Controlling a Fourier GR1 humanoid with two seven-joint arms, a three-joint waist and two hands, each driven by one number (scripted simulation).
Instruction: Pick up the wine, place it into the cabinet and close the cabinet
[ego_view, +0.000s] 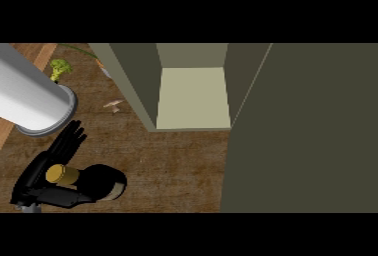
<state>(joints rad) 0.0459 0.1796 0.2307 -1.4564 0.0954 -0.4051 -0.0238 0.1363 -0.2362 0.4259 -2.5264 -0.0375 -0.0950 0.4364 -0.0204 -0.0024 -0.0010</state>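
The wine bottle (96, 183) stands near left on the counter (170, 165), seen from above, gold cap up; the left hand (46, 172) is beside its neck, fingers not holding it; glass looks heavy, slick and breakable, so gripping the body seems safer; the cabinet (192, 95) stands open, far and right; no right hand shows.

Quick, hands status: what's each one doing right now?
Left hand: open beside the wine, not holding it.
Right hand: not in view.
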